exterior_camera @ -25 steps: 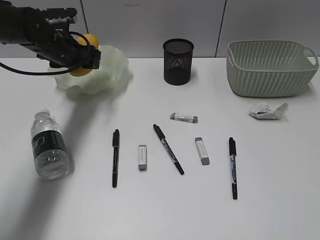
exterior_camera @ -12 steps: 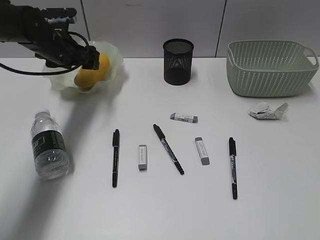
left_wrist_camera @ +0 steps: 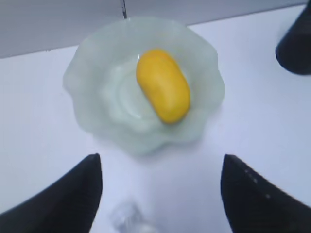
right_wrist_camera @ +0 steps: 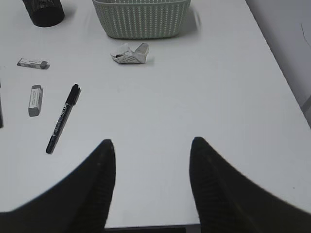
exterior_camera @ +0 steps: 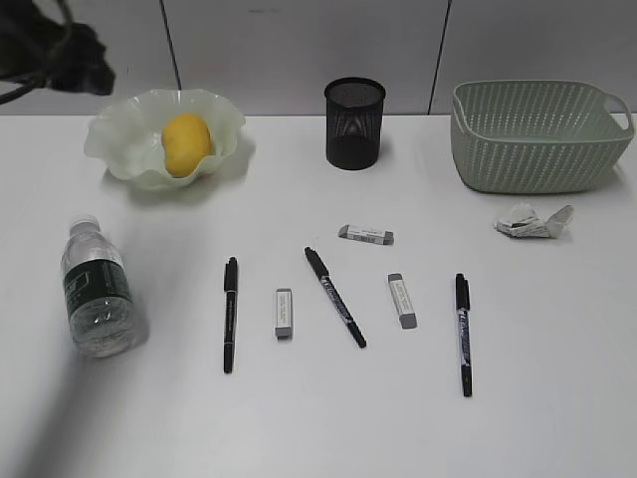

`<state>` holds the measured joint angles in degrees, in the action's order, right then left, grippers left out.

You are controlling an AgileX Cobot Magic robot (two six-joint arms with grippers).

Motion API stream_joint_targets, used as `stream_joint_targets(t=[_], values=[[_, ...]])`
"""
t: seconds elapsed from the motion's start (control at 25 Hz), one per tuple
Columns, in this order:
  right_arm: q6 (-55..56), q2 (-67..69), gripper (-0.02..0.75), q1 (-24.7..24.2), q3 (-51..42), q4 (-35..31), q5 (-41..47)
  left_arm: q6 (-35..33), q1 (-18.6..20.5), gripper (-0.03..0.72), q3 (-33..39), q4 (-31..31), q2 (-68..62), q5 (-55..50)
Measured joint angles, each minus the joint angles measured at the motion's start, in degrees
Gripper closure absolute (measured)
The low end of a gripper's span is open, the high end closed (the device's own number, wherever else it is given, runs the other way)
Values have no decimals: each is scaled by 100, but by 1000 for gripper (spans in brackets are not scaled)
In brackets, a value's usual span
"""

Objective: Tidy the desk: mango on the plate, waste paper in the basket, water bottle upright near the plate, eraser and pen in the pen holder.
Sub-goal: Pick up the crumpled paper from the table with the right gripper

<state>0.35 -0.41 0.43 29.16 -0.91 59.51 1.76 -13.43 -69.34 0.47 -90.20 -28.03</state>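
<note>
Exterior view, desk (exterior_camera: 557, 418): plain white top, bare along the near edge.
Pens: three black ones, well in front of the pen holder (exterior_camera: 354, 123); left (exterior_camera: 229, 315), middle (exterior_camera: 335, 297), right (exterior_camera: 463, 334).
Erasers: three grey ones among the pens; left (exterior_camera: 284, 313), right (exterior_camera: 402, 300), far (exterior_camera: 365, 234).
Water bottle (exterior_camera: 98, 289): lying on its side, well left of the pen holder and nearer.
Waste paper (exterior_camera: 533, 221): on the desk, right of the pen holder, just in front of the basket (exterior_camera: 540, 134).
Plate (exterior_camera: 119, 139): left of the pen holder, same depth; mango (exterior_camera: 186, 143) inside.
Left gripper (left_wrist_camera: 160, 191): fingers spread, empty, raised, left of the plate.
Right gripper (right_wrist_camera: 151, 174): fingers apart, empty, over the desk's near right.
Room: pale grey panelled wall behind the pen holder.
</note>
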Motion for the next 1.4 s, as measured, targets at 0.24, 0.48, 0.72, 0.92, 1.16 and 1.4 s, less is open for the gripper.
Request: stream_joint_targets(t=[0.24,0.48,0.72,0.92,1.16,1.4], values=[[0,0,336,0,0,0,0,0,-84,129,2319,49,3431,-1184],[0,0,336,0,0,-186,0,0,-84,144,3127,-3,6570,-2797],[-99,0,336,0,0,-416,-5,7,-77,147,3647,-47,8284,-3321],[-345,602,336,0,133,-535,-92,93,105,151,3853,7,8994,-3297],[-861,2924,336,6,215,-1173,-1433,109,281,183,3853,7,9053,-3282],[-1008,6432,279,6,1058,-1398,-2445,109,372,189,3853,-47,9053,-3280]])
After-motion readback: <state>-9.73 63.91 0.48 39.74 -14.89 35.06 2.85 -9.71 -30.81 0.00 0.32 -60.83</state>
